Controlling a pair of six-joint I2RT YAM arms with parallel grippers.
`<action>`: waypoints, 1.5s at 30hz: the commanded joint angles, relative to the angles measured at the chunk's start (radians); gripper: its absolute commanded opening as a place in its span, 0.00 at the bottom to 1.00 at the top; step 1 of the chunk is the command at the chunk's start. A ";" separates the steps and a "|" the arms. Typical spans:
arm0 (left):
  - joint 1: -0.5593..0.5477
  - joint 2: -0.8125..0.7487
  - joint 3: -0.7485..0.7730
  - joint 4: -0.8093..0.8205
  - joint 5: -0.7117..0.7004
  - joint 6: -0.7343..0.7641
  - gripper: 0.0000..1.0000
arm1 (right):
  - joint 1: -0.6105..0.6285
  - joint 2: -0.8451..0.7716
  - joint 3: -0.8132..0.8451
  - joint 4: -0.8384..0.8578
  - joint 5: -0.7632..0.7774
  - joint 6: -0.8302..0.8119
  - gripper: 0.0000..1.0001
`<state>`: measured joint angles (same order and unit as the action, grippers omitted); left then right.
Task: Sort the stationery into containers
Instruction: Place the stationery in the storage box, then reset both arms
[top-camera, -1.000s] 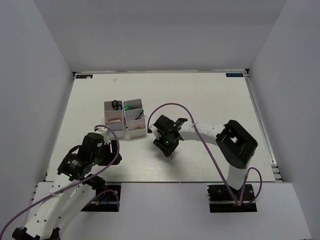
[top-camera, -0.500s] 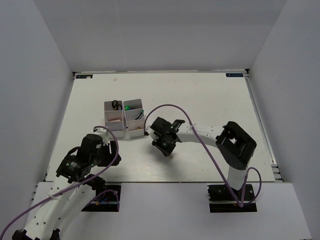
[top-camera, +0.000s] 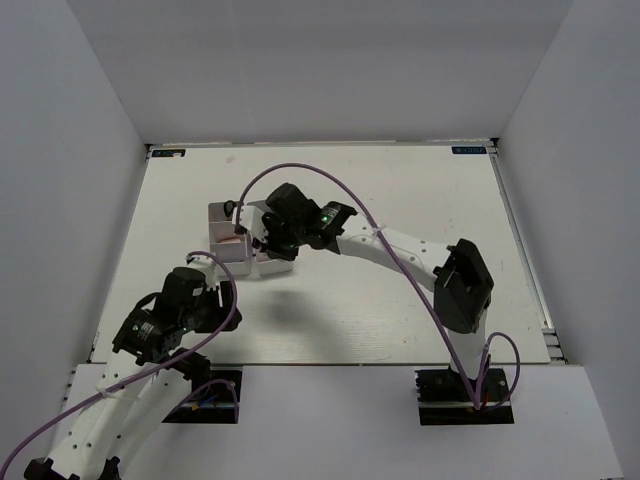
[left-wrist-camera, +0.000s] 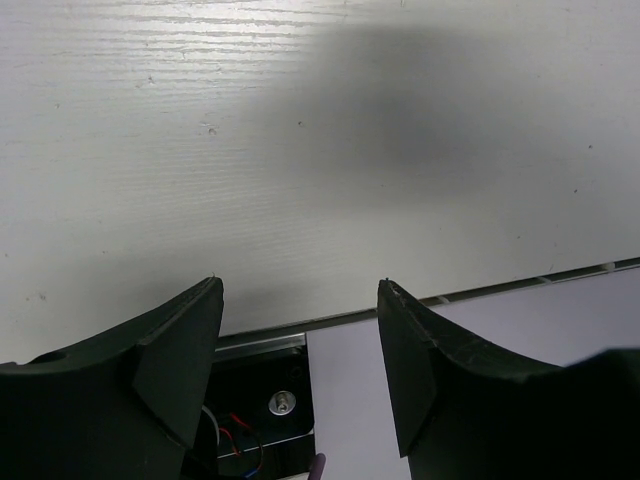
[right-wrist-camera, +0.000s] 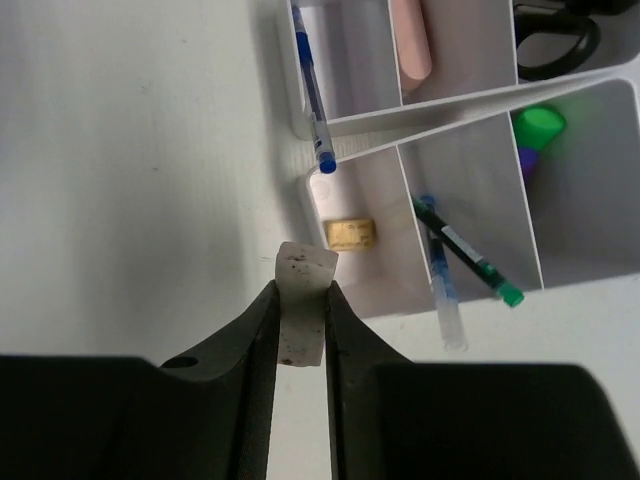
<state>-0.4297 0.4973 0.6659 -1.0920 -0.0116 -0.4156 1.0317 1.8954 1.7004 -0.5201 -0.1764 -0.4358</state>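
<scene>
My right gripper (right-wrist-camera: 301, 288) is shut on a small grey-white eraser (right-wrist-camera: 305, 262) and hovers at the near corner of the two containers; the top view shows this gripper (top-camera: 262, 234) over them. One tray (right-wrist-camera: 440, 105) holds a blue pen (right-wrist-camera: 312, 100), a pink eraser (right-wrist-camera: 410, 40) and black scissors (right-wrist-camera: 555, 45). The other tray (right-wrist-camera: 590, 278) holds a beige eraser (right-wrist-camera: 350, 233), two thin pens (right-wrist-camera: 440, 270) and a green-capped marker (right-wrist-camera: 538, 125). My left gripper (left-wrist-camera: 300, 300) is open and holds nothing, low over the table's near edge.
The trays (top-camera: 228, 240) stand side by side left of the table's middle. White walls close in the table on three sides. The left arm's black base plate (left-wrist-camera: 255, 410) with wires shows under its fingers.
The right arm has swung from the table's middle to the left and farther away, carrying the eraser over the trays, its jaws having narrowed onto it. The left arm has hardly moved.
</scene>
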 joint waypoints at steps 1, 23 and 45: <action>-0.003 0.014 0.023 0.007 -0.007 0.001 0.73 | 0.013 0.057 0.045 0.021 0.043 -0.165 0.00; -0.006 0.001 -0.005 0.018 -0.011 -0.011 0.73 | 0.034 0.131 -0.001 0.164 0.163 -0.331 0.16; -0.003 0.018 0.041 0.064 -0.002 0.011 0.01 | -0.031 -0.087 -0.007 -0.068 0.283 0.136 0.07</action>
<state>-0.4297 0.4969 0.6662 -1.0809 -0.0185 -0.4274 1.0428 1.9251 1.6657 -0.4767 0.0875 -0.4683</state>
